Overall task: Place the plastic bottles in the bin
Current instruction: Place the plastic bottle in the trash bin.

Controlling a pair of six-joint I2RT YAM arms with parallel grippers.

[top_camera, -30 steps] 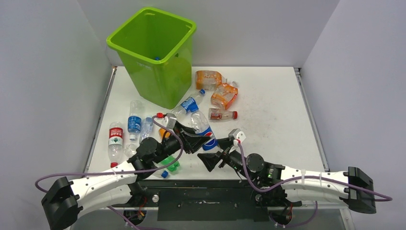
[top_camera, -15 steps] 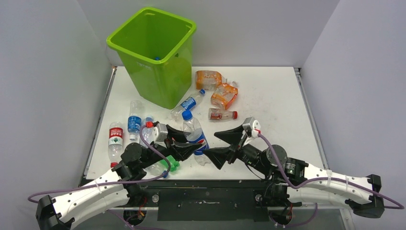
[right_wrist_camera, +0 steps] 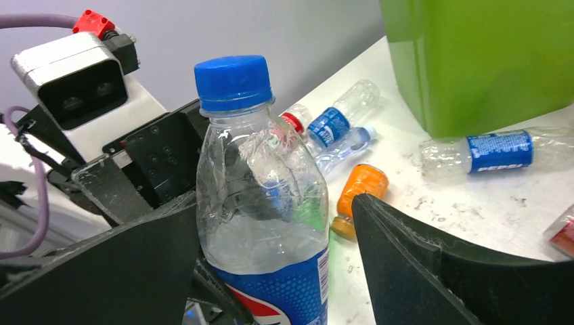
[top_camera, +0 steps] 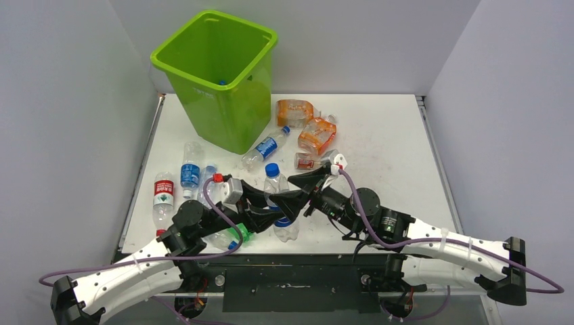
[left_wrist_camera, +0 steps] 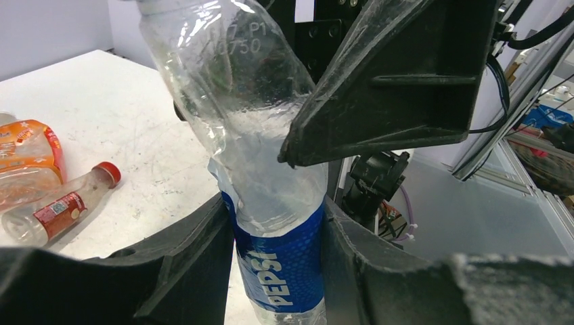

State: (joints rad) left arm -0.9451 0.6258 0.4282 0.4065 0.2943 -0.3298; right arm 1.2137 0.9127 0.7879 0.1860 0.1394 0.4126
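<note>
Near the bench's (top_camera: 392, 135) near edge, your left hand (left_wrist_camera: 277, 250) pinches a Pepsi bottle (left_wrist_camera: 237, 101) upright, seemingly for your spread right hand (right_wrist_camera: 274, 223).

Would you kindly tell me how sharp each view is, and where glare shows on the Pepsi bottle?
Top external view: even soft light, sharp throughout, no strong glare. Left wrist view: Pepsi bottle sharp, white glints on its crumpled plastic, background softer. Right wrist view: bottle crisp with glints, the bin behind slightly blurred.
</note>
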